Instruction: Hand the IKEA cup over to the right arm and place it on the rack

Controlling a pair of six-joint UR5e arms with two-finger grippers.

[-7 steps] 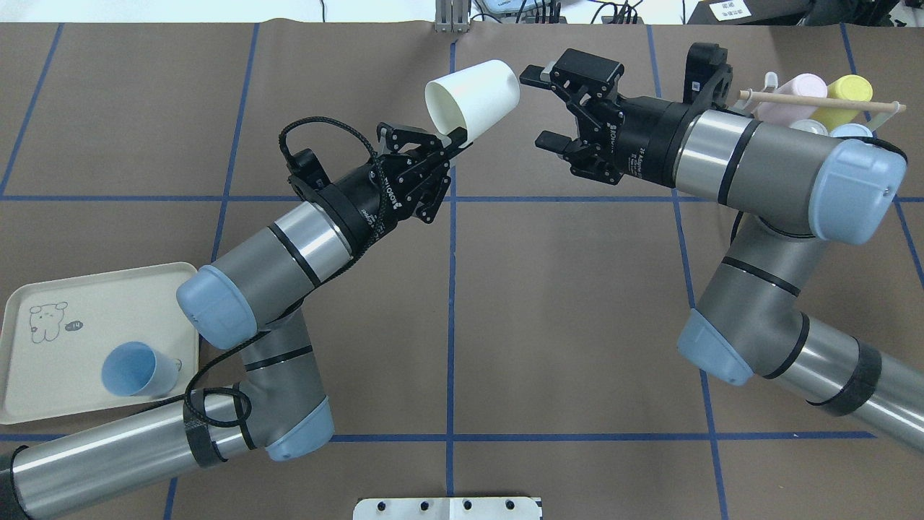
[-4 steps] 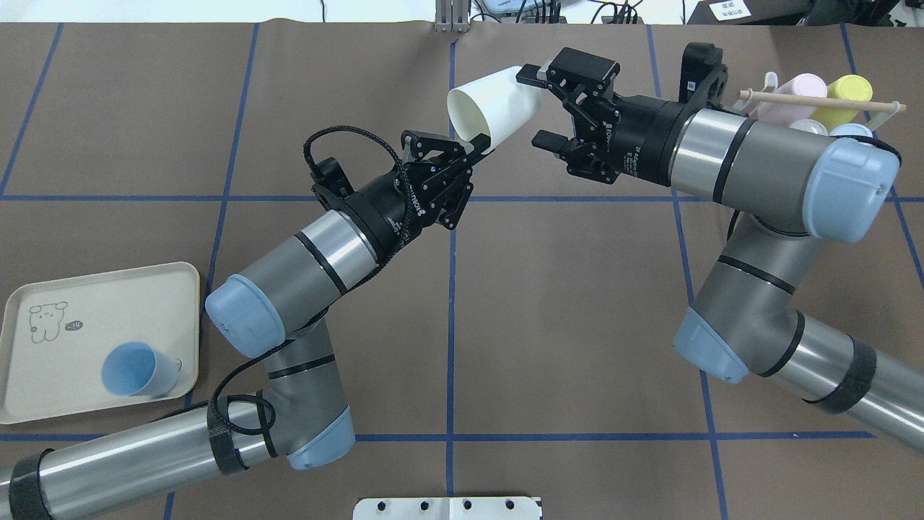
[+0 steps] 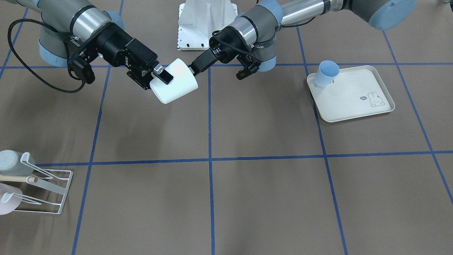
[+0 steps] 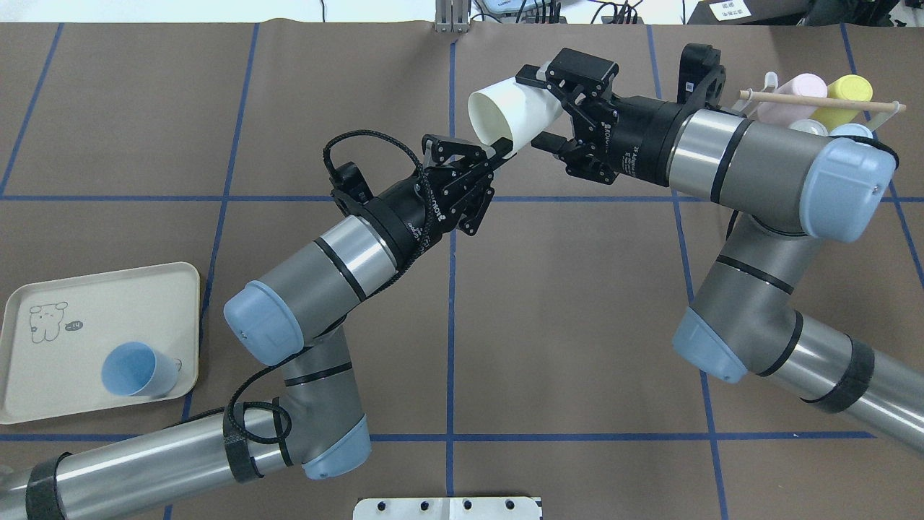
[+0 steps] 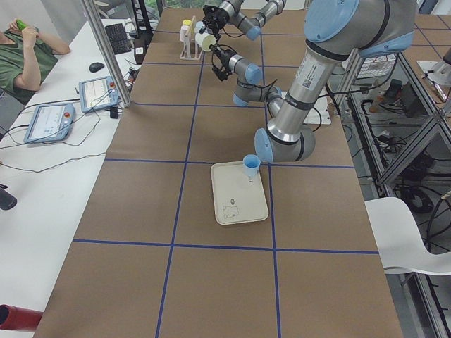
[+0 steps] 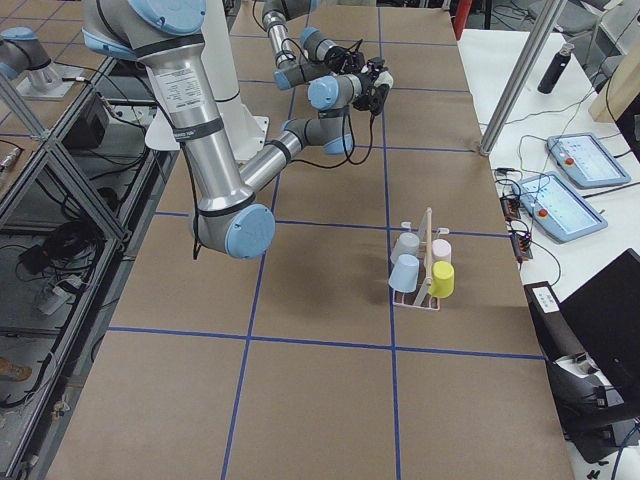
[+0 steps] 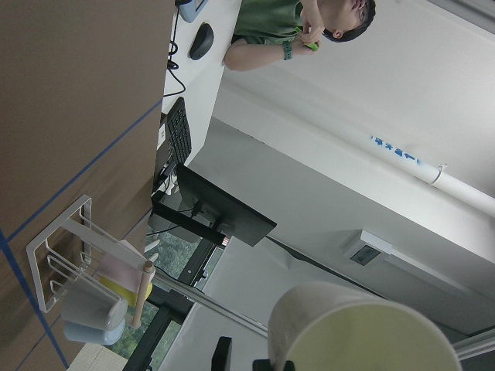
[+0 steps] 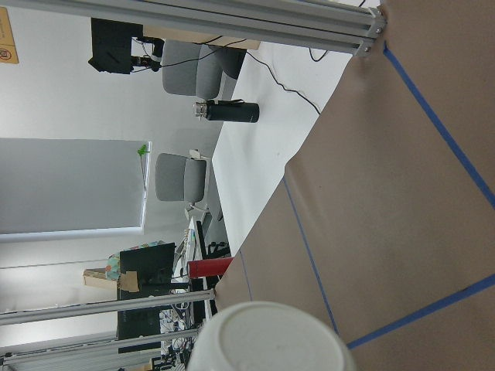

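Observation:
The white IKEA cup [image 4: 514,108] hangs on its side above the table's far middle, its mouth toward the left arm. My left gripper [image 4: 503,149] is shut on the cup's rim. My right gripper [image 4: 530,108] is open and straddles the cup's closed end, one finger [image 3: 163,75] lying over the cup's wall [image 3: 177,85]. The right wrist view shows the cup's base [image 8: 271,340] close up. The white wire rack [image 4: 794,98] stands at the far right, behind the right arm, with its wooden dowel through it.
Pink, yellow, grey and blue cups hang on the rack [image 3: 64,193]. A cream rabbit-print tray [image 4: 108,303] lies at the near left with a blue cup [image 4: 133,370] on it. A person sits at a desk [image 5: 32,53] beyond the table's far edge.
My left arm has carried the cup to the right, bringing its closed end in between the right gripper's fingers. The right gripper has stayed open and has hardly moved.

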